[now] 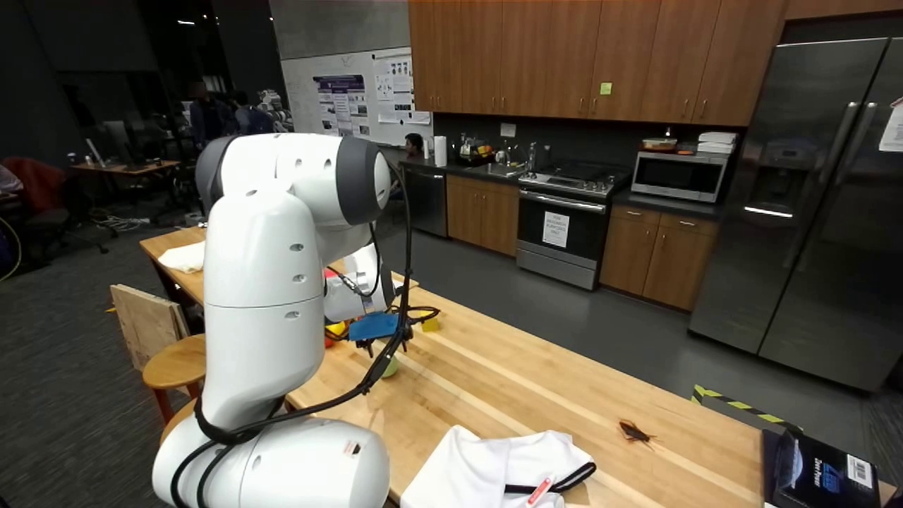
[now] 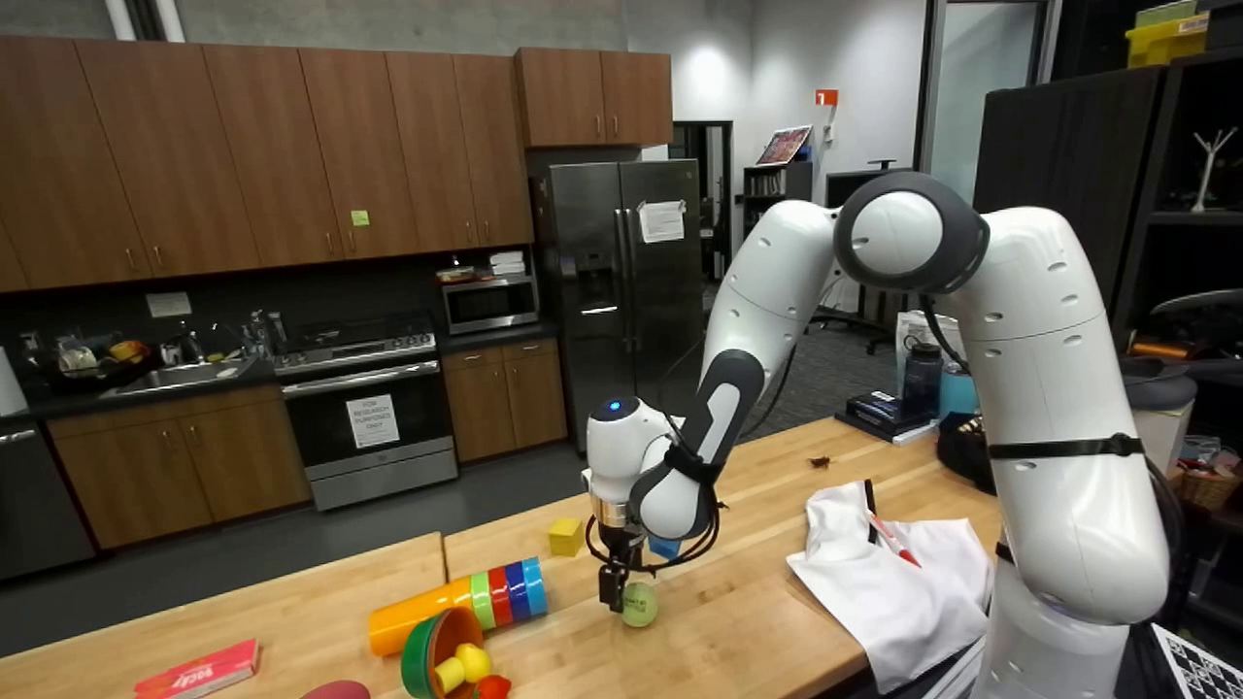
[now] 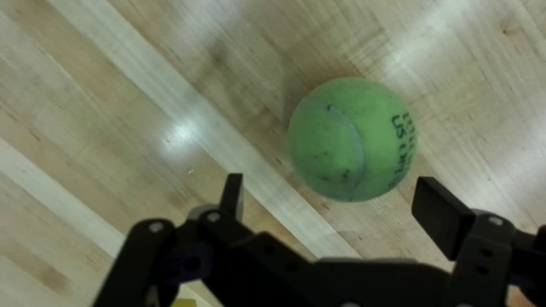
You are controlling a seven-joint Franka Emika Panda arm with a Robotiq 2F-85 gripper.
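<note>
Notably, the gripper (image 3: 329,194) stands spread, its black fingers (image 3: 443,217) wide apart, and in the wrist view the green tennis ball (image 3: 341,140) appears just ahead of the gap between their tips, bare wood showing around it (dark lettering marks one side of the felt). The ball rests on the wooden tabletop (image 2: 738,631), well in from the kitchen-facing edge; in an exterior view, the gripper points downward just beside it. A yellow block (image 2: 565,536) lies nearer that edge. By the seam with the adjoining table (image 2: 320,612), a row of multicolored nested cups (image 2: 481,600) lies on its side, next to a green-and-orange cup (image 2: 420,655) lying likewise, with a yellow object (image 2: 473,662) at its mouth. Toward the opposite end, near the robot arm's base (image 2: 1049,650), a white cloth (image 2: 903,582) carries a red-and-white marker (image 2: 891,540); a brown insect-shaped object (image 1: 636,431) lies between the cloth and the kitchen-facing edge.
</note>
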